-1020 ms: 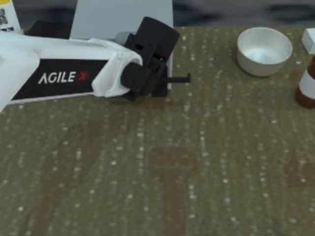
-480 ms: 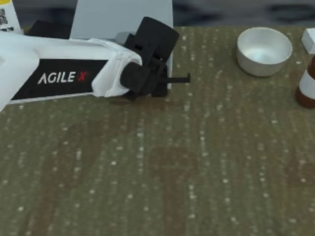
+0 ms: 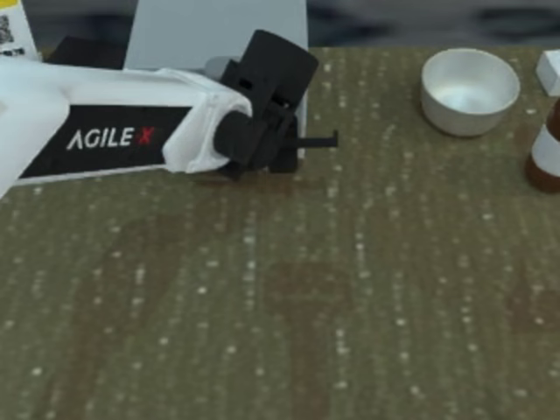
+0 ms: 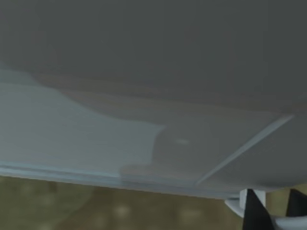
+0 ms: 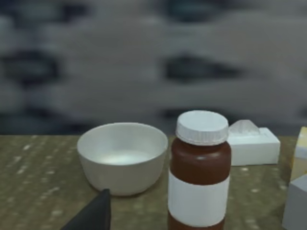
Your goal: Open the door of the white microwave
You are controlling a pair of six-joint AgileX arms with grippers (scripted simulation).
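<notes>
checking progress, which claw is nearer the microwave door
Left. The left claw is right at the front of the white microwave, against its door. The right claw is far across the table, by the white bowl and brown bottle.

- The surface (image 3: 367, 306) looks like rough woven cloth, olive with pale flecks and brown patches, matt.
- The white microwave (image 3: 219, 31) has a smooth, matt pale-grey casing, like painted plastic or metal.
- The door (image 4: 144, 96) has a smooth grey translucent window with a soft sheen.
- The left arm (image 3: 105, 131) has glossy white shells with matt black plastic parts.
- The bowl (image 3: 470, 90) is smooth, white and slightly glossy, like ceramic.
- The bottle (image 5: 199, 172) is glossy brown, with a matt white label and ribbed white cap.
</notes>
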